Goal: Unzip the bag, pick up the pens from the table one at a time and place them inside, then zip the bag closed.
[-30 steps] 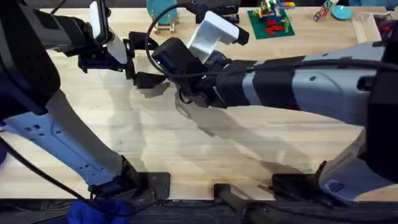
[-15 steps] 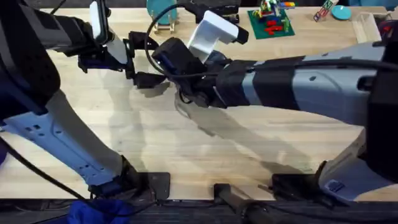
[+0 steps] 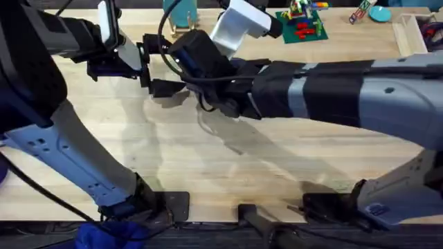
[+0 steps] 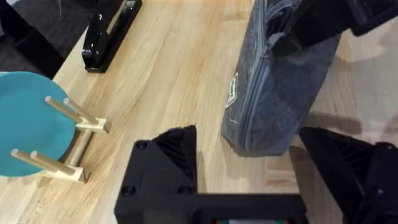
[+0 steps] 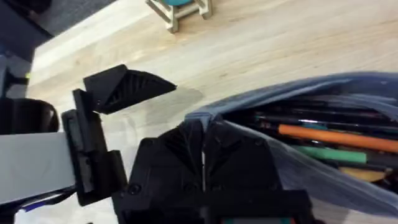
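Bag [image 4: 273, 93] on the bench [image 4: 180, 68], still gaping along its zipper, orange pen [image 5: 336, 138] and green pen [image 5: 323, 154] already lying lengthwise inside. Long axis running straight away from the left gripper [image 4: 249, 165], near end sitting between its widely parted fingers, not yet pinched. Right gripper [image 5: 203, 146] pressed tight together at the zipper end nearest the left gripper, probably on the pull, though too hidden to be sure. Right arm stretched across the bench from the right side, wrist over the bag; left arm low, aimed at the bag's end.
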